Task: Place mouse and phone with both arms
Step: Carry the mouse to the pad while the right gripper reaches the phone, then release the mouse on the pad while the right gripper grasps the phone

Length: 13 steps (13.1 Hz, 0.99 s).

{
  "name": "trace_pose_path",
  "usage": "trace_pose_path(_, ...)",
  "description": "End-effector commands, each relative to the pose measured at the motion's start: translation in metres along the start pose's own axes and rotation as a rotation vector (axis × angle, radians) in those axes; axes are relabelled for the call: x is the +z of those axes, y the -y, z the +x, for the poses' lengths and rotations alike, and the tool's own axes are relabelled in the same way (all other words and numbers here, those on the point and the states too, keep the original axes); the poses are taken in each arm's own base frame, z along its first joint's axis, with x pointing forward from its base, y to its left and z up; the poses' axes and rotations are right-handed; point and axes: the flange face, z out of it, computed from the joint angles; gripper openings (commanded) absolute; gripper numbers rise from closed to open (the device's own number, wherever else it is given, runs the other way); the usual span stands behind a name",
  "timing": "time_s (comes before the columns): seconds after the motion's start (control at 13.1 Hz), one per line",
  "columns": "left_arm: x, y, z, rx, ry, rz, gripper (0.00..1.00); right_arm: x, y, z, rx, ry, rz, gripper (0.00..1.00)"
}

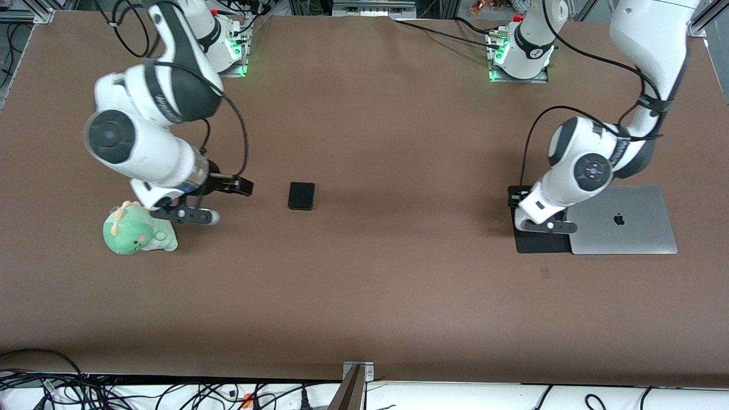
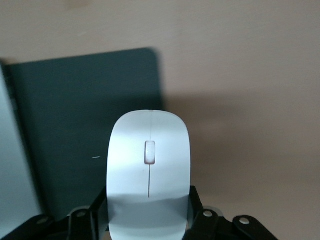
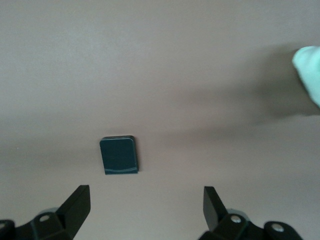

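The white mouse (image 2: 149, 165) sits between the fingers of my left gripper (image 2: 149, 202), which is shut on its sides. It hangs just above the edge of the black mouse pad (image 2: 85, 125), beside the laptop. In the front view the left gripper (image 1: 529, 217) is over that pad (image 1: 538, 242) and the arm hides the mouse. The phone (image 1: 301, 196), a small black rectangle, lies flat on the brown table near the middle. My right gripper (image 1: 223, 200) is open and empty, high over the table between the phone and the plush toy. The right wrist view shows the phone (image 3: 119, 155) ahead of the open right gripper (image 3: 146, 205).
A closed silver laptop (image 1: 623, 219) lies against the mouse pad at the left arm's end. A green plush dinosaur (image 1: 136, 230) sits close by the right arm's wrist. Cables run along the table's front edge (image 1: 353, 378).
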Motion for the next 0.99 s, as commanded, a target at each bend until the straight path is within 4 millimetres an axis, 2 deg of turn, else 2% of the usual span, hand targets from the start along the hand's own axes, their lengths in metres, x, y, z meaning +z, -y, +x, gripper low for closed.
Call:
trace_pose_path(0.0,0.012,0.018,-0.001,0.018,0.005,0.015,0.45,0.047,0.02,-0.015,0.02,-0.021,0.0,1.0)
trace_pose_path(0.15,0.025,0.047,0.002,0.02,0.008,0.048,0.47,0.081,0.038,-0.022,-0.006,-0.05,0.008,1.0)
trace_pose_path(0.3,0.027,0.048,0.005,0.007,0.007,0.044,0.66,0.117,0.066,-0.032,0.015,-0.075,0.007,1.0)
trace_pose_path(0.38,0.029,0.047,0.007,-0.002,0.01,0.036,1.0,0.132,0.074,-0.036,0.004,-0.079,0.0,1.0)
trace_pose_path(0.53,0.023,0.051,0.013,-0.027,0.003,0.024,1.0,0.157,0.076,-0.044,-0.013,-0.098,0.001,1.0)
trace_pose_path(0.76,0.0,0.054,0.023,-0.024,-0.019,0.033,1.0,0.188,0.078,-0.055,-0.041,-0.115,-0.01,1.0)
trace_pose_path(0.91,-0.039,0.057,0.025,-0.029,-0.045,0.054,1.0,0.21,0.076,-0.061,-0.068,-0.126,-0.028,1.0)
